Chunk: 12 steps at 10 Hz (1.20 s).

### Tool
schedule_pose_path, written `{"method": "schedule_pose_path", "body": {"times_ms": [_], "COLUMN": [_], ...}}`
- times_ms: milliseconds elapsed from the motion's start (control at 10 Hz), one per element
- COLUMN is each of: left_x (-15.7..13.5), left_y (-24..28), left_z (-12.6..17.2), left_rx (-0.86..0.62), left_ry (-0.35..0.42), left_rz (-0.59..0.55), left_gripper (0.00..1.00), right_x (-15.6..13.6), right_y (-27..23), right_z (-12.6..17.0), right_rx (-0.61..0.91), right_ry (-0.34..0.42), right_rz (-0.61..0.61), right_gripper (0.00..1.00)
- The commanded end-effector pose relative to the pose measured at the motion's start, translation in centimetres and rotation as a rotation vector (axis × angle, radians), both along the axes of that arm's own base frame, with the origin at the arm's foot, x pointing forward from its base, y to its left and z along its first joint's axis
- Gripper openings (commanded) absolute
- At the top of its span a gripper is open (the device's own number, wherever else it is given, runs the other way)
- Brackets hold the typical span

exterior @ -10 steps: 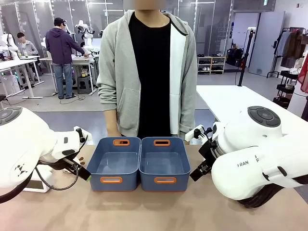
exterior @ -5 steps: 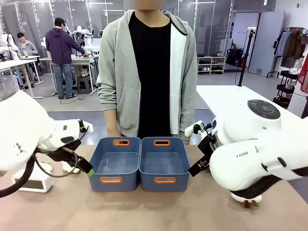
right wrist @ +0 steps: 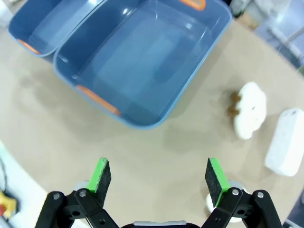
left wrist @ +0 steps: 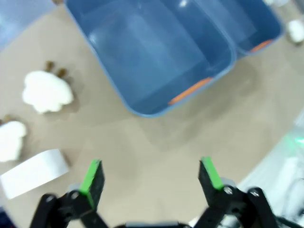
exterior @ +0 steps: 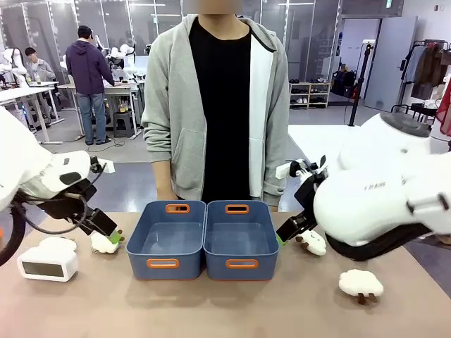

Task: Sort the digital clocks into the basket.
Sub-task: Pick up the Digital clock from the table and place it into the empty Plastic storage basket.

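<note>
My left gripper (left wrist: 151, 175) hangs above the table just left of the left basket (exterior: 184, 267), its jaws spread wide with nothing between them. My right gripper (right wrist: 157, 176) hangs just right of the right basket (exterior: 268, 266), equally wide and holding nothing. The two baskets stand touching, side by side, at the middle of the table's far edge, in front of the person (exterior: 215, 105). Both clocks lie on the table, outside the baskets. The left clock (exterior: 47, 264) sits by the table's left edge, its grey display turned toward my side, well apart from the left basket. One sheep (exterior: 56, 244) lies right behind it; whether they touch I cannot tell. Another sheep (exterior: 104, 243) lies near my left gripper, between that clock and the left basket. The right clock (right wrist: 285, 142) lies on the table's right side, with a sheep (right wrist: 249, 110) between it and the right basket. A further sheep (exterior: 361, 283) lies on the right, nearer my edge.
</note>
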<state>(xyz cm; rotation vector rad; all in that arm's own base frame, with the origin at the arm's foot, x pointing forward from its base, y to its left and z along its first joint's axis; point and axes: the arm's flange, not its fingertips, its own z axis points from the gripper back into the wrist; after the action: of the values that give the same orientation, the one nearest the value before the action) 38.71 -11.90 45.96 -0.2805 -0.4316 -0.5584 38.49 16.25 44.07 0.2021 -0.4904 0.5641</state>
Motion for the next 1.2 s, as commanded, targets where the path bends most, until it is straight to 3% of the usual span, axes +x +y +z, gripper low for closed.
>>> {"method": "schedule_pose_path", "body": {"times_ms": [0,300,500,700,900,1100], "left_x": [-1.7,-4.6,-7.0,-10.5,-14.9,-17.1], "left_y": [4.8,13.2,18.3,24.2,29.6,32.8], "left_z": [2.2,3.8,3.5,2.1,-0.2,-1.3], "left_rx": [-0.317,-0.645,-0.823,-0.940,-1.035,-1.079], "left_ry": [0.144,0.127,0.121,0.079,0.031,-0.038], "left_rz": [-0.086,-0.085,-0.010,0.098,0.280,0.366], "left_gripper": [1.00,1.00,1.00,1.00,1.00,1.00], "right_x": [-1.0,-1.1,-1.9,-3.7,-6.4,-7.9], "right_y": [-4.4,-12.1,-16.7,-21.9,-27.6,-32.2], "right_z": [2.5,4.0,3.6,2.2,0.4,0.1], "right_rx": [0.262,0.567,0.752,0.876,0.994,1.047], "right_ry": [0.203,0.321,0.345,0.306,0.243,0.173], "right_rz": [0.037,0.045,0.009,-0.101,-0.248,-0.378], "right_gripper": [1.00,1.00,1.00,1.00,1.00,1.00]}}
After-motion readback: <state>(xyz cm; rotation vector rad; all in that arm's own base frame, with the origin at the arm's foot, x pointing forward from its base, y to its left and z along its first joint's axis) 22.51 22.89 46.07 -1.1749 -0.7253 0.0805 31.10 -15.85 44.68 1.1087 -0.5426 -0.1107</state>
